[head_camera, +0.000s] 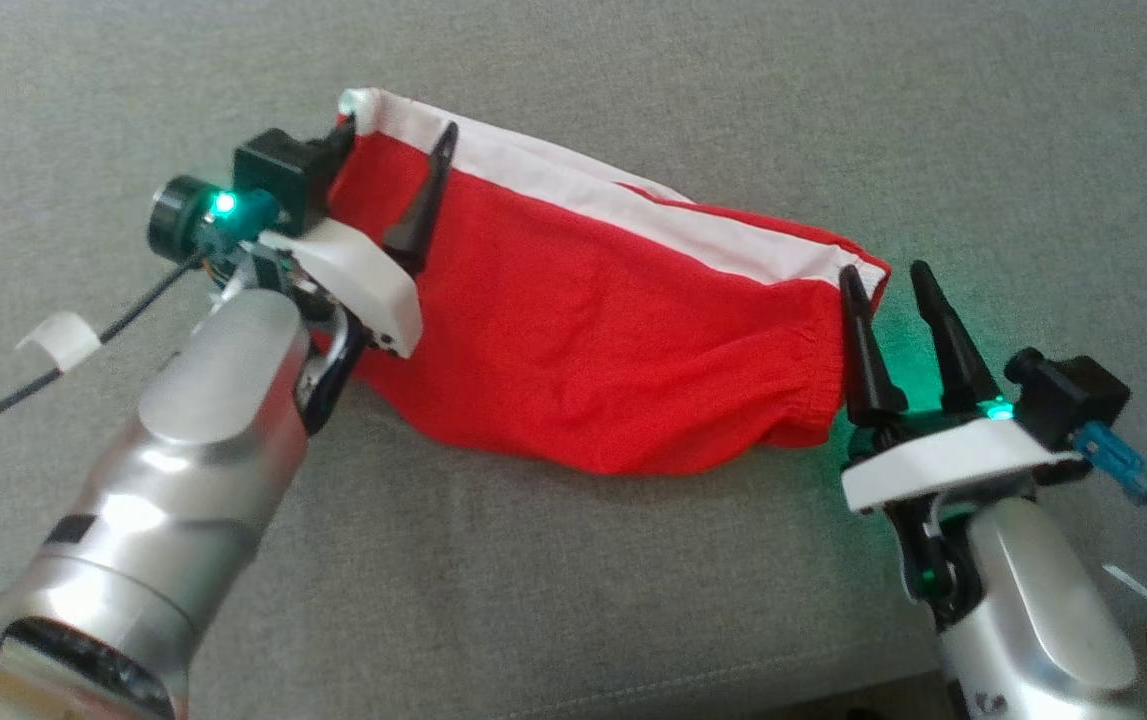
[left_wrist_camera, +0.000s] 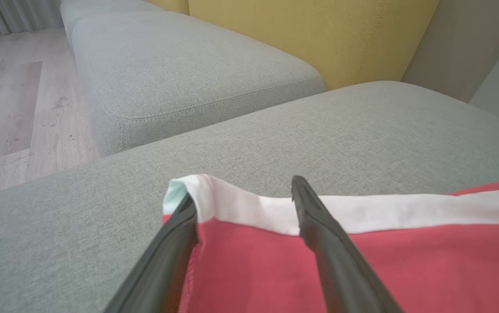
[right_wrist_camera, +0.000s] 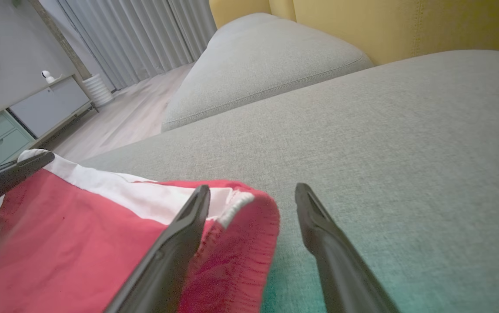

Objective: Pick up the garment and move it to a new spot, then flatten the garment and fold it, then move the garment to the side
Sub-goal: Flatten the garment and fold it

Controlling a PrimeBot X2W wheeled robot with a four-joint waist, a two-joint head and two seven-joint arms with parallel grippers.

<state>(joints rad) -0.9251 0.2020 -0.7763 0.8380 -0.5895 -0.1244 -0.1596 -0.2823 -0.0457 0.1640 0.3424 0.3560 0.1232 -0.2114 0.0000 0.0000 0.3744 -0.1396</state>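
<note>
The garment (head_camera: 593,330) is red with a white band and lies folded in a long strip on the grey sofa cushion (head_camera: 633,600). My left gripper (head_camera: 393,150) stands open over its left end. In the left wrist view the white-banded corner of the garment (left_wrist_camera: 253,208) lies between the spread fingers of the left gripper (left_wrist_camera: 242,191), ungripped. My right gripper (head_camera: 883,272) is open at the garment's right end. In the right wrist view one of its fingers (right_wrist_camera: 188,226) rests against the elastic hem of the garment (right_wrist_camera: 240,243), and the other is over bare cushion.
A second grey cushion (left_wrist_camera: 179,74) adjoins on the far side, with a yellow backrest (left_wrist_camera: 319,34) behind. Wooden floor (left_wrist_camera: 5,100) lies beyond the sofa. A low cabinet (right_wrist_camera: 23,117) and curtains (right_wrist_camera: 145,34) stand farther off. The cushion's front edge (head_camera: 833,690) runs near my right arm.
</note>
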